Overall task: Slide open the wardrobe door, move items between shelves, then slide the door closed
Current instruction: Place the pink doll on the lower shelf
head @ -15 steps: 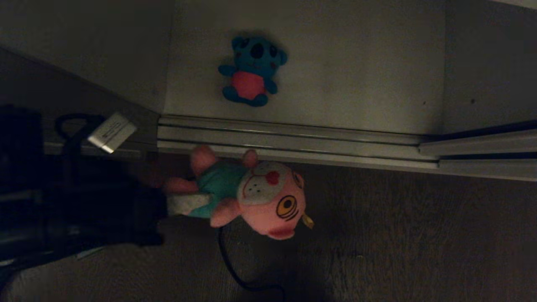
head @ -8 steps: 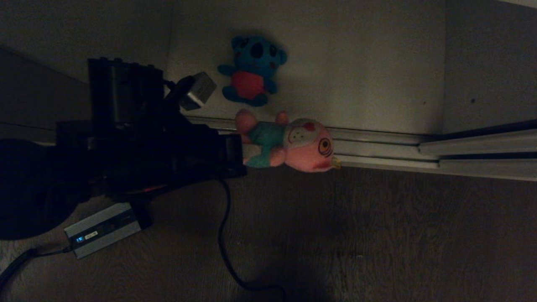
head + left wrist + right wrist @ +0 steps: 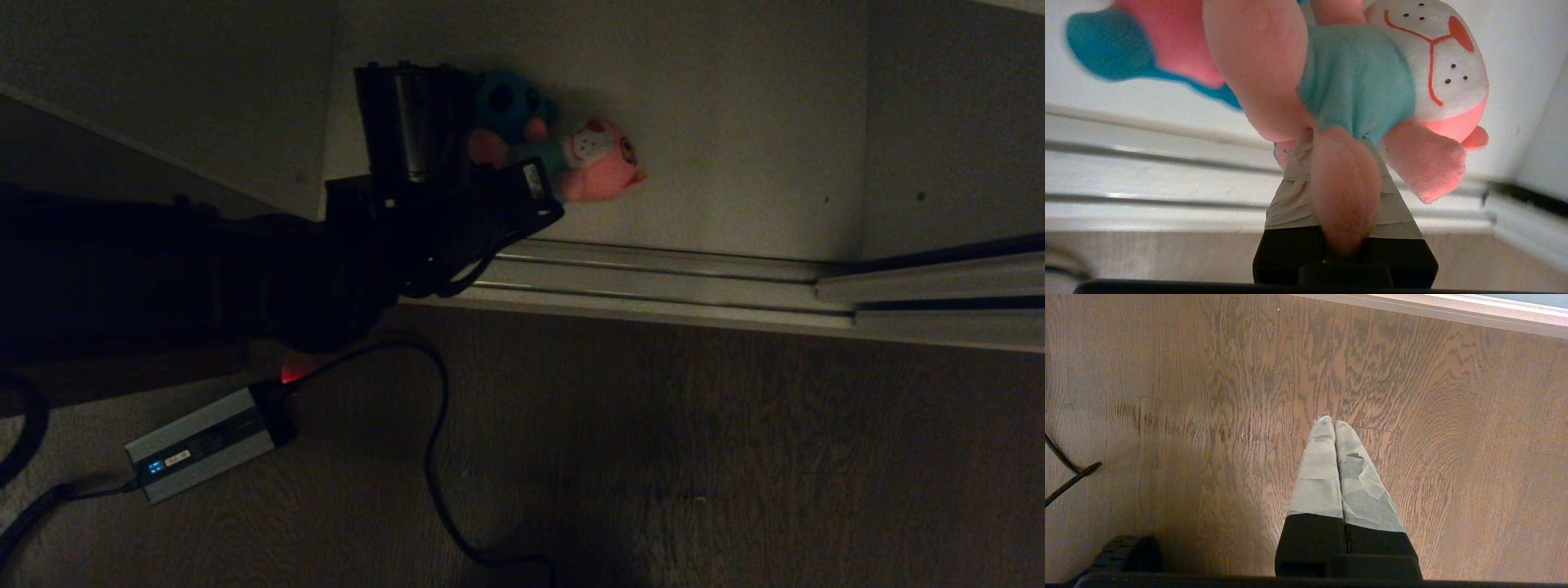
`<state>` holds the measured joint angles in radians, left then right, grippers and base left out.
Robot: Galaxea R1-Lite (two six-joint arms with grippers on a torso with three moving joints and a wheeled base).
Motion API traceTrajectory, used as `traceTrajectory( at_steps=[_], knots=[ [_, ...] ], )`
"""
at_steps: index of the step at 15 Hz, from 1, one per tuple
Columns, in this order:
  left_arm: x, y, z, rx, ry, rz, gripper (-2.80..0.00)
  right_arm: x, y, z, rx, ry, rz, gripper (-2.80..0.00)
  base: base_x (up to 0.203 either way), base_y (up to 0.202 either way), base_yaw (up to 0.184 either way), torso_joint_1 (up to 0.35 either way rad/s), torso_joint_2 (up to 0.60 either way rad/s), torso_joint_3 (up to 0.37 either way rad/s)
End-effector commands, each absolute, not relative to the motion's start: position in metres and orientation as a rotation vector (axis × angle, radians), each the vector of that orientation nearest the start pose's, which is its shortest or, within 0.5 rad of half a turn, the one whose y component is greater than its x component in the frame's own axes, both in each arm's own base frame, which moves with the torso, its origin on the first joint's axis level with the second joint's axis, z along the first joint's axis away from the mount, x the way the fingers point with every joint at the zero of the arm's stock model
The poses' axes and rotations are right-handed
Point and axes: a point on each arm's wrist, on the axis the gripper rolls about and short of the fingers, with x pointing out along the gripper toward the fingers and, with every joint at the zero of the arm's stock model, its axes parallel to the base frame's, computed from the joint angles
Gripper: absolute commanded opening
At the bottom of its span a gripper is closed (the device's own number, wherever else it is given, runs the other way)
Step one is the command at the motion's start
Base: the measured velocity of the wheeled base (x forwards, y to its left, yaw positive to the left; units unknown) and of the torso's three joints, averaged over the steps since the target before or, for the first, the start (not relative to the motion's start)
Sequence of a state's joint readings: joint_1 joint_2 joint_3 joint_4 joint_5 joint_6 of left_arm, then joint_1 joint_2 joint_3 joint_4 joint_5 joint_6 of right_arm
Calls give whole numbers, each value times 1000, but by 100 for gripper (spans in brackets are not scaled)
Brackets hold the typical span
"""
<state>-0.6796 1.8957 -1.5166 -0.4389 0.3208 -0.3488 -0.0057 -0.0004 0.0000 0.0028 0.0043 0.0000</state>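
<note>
**Here, two plush toys at the shelf, one half hidden**

Mostly, the dim head view makes detail hard to read. The left arm's dark bulk covers the lower body of the teal-blue plush toy (image 3: 508,98), so only its head shows. The left tool (image 3: 1345,192) is a dark shape at the arm's end in the head view; the left wrist view shows it too, its taped fingers (image 3: 1290,204) pinching a leg of the pink plush toy (image 3: 594,159), with the fingertips buried under the plush. One of the pink toy's ears shows in the wrist view; the top of its head is turned away.

Counted: two plush toys, both over the white shelf (image 3: 735,122). The pink one is just beside the teal-blue one, on the side nearer the door track (image 3: 653,282); whether the two touch, or whether the pink one rests on the shelf, cannot be told. One shelf board is visible.

The right tool (image 3: 1334,428) appears only in its own wrist view, fingers pressed together and holding nothing, above the wood floor (image 3: 1208,396).

On the floor in front of the track lie one grey power adapter (image 3: 200,445) and its black cable (image 3: 437,457), which runs out of frame.
</note>
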Motion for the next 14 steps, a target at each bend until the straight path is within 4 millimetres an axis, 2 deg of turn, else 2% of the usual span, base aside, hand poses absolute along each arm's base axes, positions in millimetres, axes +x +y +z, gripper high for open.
traceTrajectory(
  at_steps=[1,6,9,14],
  knots=[
    [316,-271,281,-384,3,-332,-280,-23,0,74,0,6,-2,-280,0,0,0,0,0,0],
    [336,-310,267,-447,-85,-264,-280,-23,0,74,0,6,-2,-280,0,0,0,0,0,0],
    [337,-319,264,-459,-117,-247,-280,-23,0,74,0,6,-2,-280,0,0,0,0,0,0],
    [349,-333,233,-425,-72,-238,-280,-23,0,74,0,6,-2,-280,0,0,0,0,0,0]
  ],
)
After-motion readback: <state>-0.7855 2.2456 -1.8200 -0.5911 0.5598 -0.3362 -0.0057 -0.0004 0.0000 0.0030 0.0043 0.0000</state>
